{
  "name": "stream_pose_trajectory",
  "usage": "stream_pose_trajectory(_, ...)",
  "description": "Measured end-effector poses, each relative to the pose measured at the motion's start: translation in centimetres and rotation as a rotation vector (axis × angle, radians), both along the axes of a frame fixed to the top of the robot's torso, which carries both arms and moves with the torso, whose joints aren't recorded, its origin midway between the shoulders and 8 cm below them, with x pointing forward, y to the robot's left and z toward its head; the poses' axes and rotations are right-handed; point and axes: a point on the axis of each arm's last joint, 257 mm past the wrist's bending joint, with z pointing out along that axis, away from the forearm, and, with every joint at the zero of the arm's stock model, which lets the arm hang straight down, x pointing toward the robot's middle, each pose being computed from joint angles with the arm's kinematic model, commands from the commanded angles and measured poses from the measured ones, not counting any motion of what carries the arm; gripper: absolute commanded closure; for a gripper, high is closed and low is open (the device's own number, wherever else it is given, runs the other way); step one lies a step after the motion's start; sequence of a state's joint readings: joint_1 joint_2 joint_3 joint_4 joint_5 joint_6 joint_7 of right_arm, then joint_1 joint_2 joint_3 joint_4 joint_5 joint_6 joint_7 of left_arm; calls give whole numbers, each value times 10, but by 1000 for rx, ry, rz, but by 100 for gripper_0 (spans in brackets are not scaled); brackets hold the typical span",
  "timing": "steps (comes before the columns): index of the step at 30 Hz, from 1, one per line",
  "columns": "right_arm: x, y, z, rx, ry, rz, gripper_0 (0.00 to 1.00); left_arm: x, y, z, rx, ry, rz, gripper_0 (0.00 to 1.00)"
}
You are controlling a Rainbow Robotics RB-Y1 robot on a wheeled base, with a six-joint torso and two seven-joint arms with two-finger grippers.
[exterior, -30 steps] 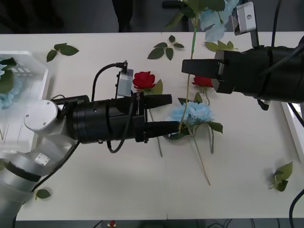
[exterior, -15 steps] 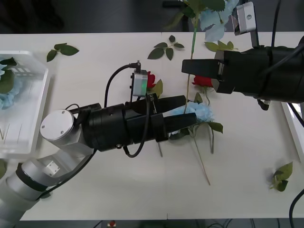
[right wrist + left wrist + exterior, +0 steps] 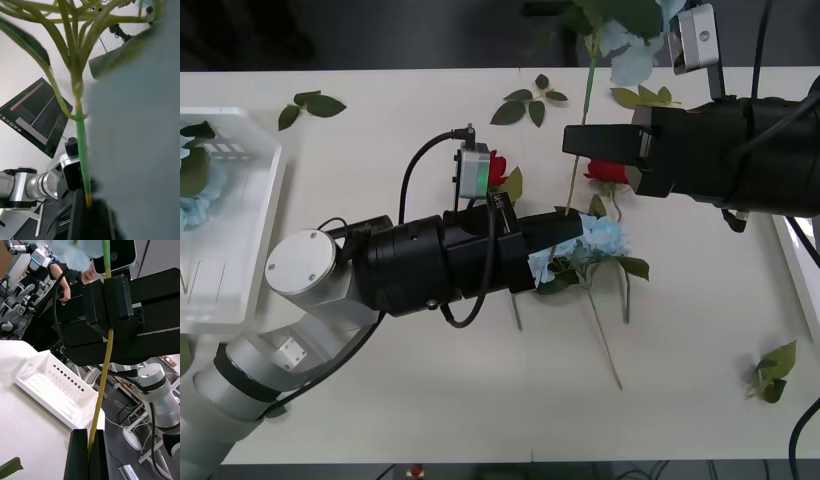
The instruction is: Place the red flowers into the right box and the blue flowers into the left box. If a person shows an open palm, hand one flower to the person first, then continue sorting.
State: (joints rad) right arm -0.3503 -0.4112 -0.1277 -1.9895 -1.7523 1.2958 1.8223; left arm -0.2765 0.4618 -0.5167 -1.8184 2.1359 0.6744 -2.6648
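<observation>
Loose green leaf sprigs (image 3: pixel 309 105) are scattered on the white table (image 3: pixel 380 400); a monitor (image 3: pixel 35 116) is seen behind.

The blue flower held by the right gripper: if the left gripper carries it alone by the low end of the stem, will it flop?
It is probably top-heavy: the blue flower has its head far above the left gripper, which is shut low on the thin stem. The stem runs straight up to the right gripper, so it is likely fairly stiff but may sway.
</observation>
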Motion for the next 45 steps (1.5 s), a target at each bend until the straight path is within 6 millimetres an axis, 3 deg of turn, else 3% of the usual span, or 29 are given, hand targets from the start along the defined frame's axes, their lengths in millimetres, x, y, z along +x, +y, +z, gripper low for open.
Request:
stream_pose_trajectory(1, 0, 0, 0, 0, 0, 0, 40, 0, 0, 0, 0, 0, 0, 100)
stream_pose_trajectory(2, 0, 0, 0, 0, 0, 0, 26, 1, 0, 0, 0, 0, 3, 100)
stream_pose_trajectory(3, 0, 0, 0, 0, 0, 0, 6, 2, 1, 0, -1, 1, 9, 100)
stream_pose_trajectory(4, 0, 0, 0, 0, 0, 0, 0, 4, 1, 0, -3, 2, 16, 100)
stream_pose_trajectory(15, 0, 0, 0, 0, 0, 0, 0, 7, 2, 1, -2, -1, 27, 100)
stream_pose_trajectory(21, 0, 0, 0, 0, 0, 0, 0, 34, 29, 3, 79, -102, 103, 100)
stream_pose_trajectory(27, 0, 0, 0, 0, 0, 0, 0, 75, 105, 9, 174, 54, 178, 100)
stream_pose_trajectory(31, 0, 0, 0, 0, 0, 0, 0, 98, 167, 10, 308, -1, 280, 100)
stream_pose_trajectory(34, 0, 0, 0, 0, 0, 0, 0, 112, 215, 13, 357, 77, 367, 100)
stream_pose_trajectory(37, 0, 0, -1, 0, 2, -1, 0, 120, 269, 8, 396, 250, 472, 100)
stream_pose_trajectory(40, 4, -4, -3, -5, 2, -19, 0, 124, 333, 5, 488, 293, 600, 100)
stream_pose_trajectory(45, 41, -32, -25, -131, -38, -176, 0, 119, 439, -10, 672, 378, 844, 100)
